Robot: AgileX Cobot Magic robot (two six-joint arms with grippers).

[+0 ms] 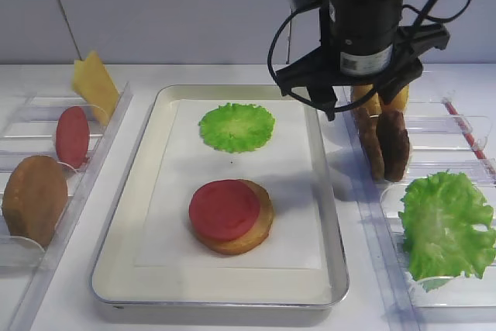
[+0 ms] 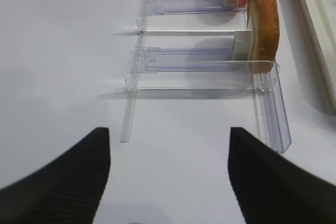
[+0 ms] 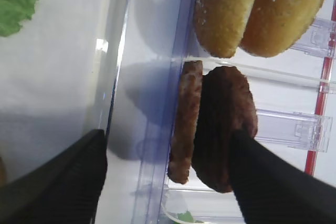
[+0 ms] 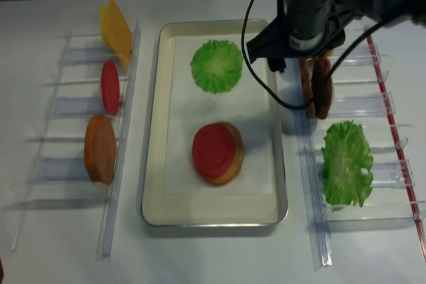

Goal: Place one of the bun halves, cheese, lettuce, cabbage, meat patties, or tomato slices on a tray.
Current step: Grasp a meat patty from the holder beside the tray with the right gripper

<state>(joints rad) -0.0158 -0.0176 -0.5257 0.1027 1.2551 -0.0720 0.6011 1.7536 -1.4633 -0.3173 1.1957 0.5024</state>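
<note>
Two dark brown meat patties stand on edge in the right clear rack. My right gripper is open and straddles them. One finger is still above the outer patty, the other finger is outside the rack wall. From above, that gripper hangs just over the patties. The silver tray holds the round cabbage leaf and a tomato slice on a bun half. My left gripper is open over bare table.
Two bun halves stand behind the patties and the lettuce lies in front of them. The left rack holds cheese, a tomato slice and a bun half, the latter also in the left wrist view.
</note>
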